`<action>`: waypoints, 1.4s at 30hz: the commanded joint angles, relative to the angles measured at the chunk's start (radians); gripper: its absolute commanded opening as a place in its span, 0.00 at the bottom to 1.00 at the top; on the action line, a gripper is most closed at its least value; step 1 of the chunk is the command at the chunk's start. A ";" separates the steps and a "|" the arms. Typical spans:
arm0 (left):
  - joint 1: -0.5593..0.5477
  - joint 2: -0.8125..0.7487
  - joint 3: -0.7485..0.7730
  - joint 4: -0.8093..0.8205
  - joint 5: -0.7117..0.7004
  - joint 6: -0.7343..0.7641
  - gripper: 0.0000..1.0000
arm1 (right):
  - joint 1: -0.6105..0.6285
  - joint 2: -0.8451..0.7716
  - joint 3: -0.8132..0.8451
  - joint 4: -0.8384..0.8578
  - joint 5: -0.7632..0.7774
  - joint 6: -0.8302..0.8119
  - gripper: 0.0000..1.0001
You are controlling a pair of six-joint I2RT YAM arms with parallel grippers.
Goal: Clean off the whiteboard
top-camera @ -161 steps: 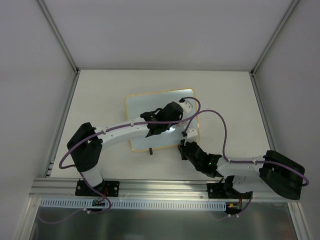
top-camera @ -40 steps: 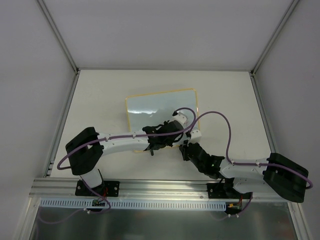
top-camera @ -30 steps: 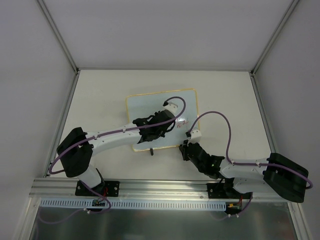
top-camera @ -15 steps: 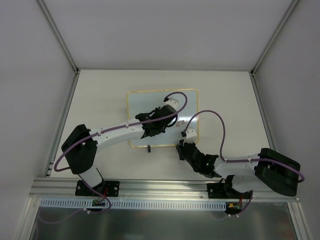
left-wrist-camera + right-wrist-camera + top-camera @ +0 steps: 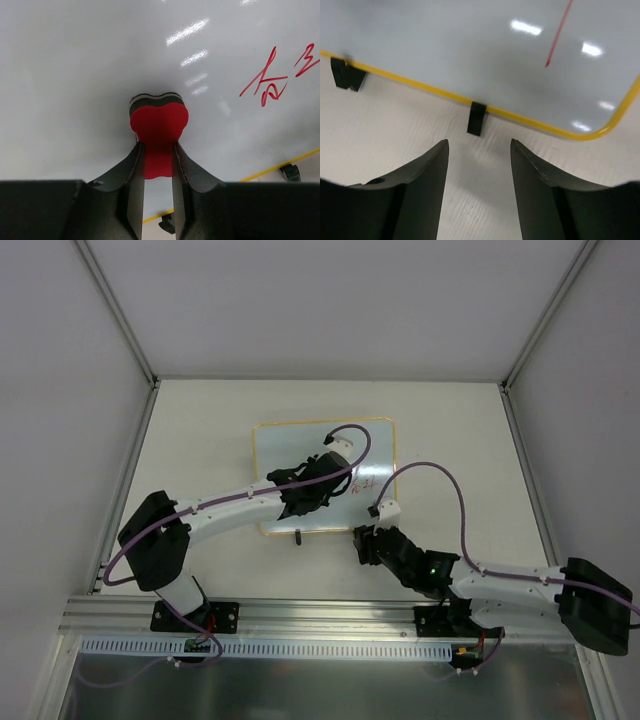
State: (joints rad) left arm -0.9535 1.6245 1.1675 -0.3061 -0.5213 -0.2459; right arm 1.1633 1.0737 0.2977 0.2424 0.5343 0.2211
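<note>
The whiteboard (image 5: 285, 445) lies flat mid-table, white with a thin yellow frame and black feet. Red handwriting (image 5: 366, 484) remains near its right edge. My left gripper (image 5: 318, 488) is over the board's middle, shut on a small red block (image 5: 159, 122) that presses against the whiteboard (image 5: 75, 60), left of the handwriting (image 5: 270, 82). My right gripper (image 5: 362, 543) is open and moving low above the table just short of the board's near edge. In its wrist view the right gripper (image 5: 479, 145) holds nothing and faces a black foot (image 5: 476, 118) under the yellow frame (image 5: 530, 121).
White walls and metal posts (image 5: 125, 325) close in the table (image 5: 200, 420) on three sides. A metal rail (image 5: 320, 615) with both arm bases runs along the near edge. Purple cables (image 5: 440, 475) loop above the arms.
My right gripper has opened and is slightly back from the board's near edge, its arm stretched further right. My left gripper, holding the red block, has shifted only slightly on the board.
</note>
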 commanded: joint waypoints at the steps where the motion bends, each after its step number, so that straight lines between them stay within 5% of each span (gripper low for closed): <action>1: 0.038 -0.020 -0.042 -0.028 -0.051 -0.018 0.00 | -0.066 -0.147 0.012 -0.116 0.021 -0.057 0.56; 9: 0.038 -0.043 -0.049 -0.028 -0.049 -0.007 0.00 | -0.520 -0.414 0.037 -0.238 -0.439 -0.201 0.71; 13: 0.038 -0.048 -0.049 -0.028 -0.048 -0.006 0.00 | -0.846 -0.280 0.153 -0.238 -0.784 -0.272 0.71; 19: 0.036 -0.055 -0.049 -0.028 -0.042 -0.010 0.00 | -1.028 -0.030 0.405 -0.238 -1.106 -0.376 0.71; 24: 0.036 -0.055 -0.043 -0.028 -0.037 -0.015 0.00 | -1.083 0.127 0.538 -0.238 -1.305 -0.431 0.70; 42: 0.018 -0.046 -0.040 -0.027 -0.042 -0.010 0.00 | -1.134 0.454 0.721 -0.278 -1.511 -0.506 0.54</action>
State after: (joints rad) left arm -0.9474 1.5887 1.1339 -0.2974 -0.5251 -0.2501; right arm 0.0322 1.5139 0.9779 -0.0357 -0.9039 -0.2565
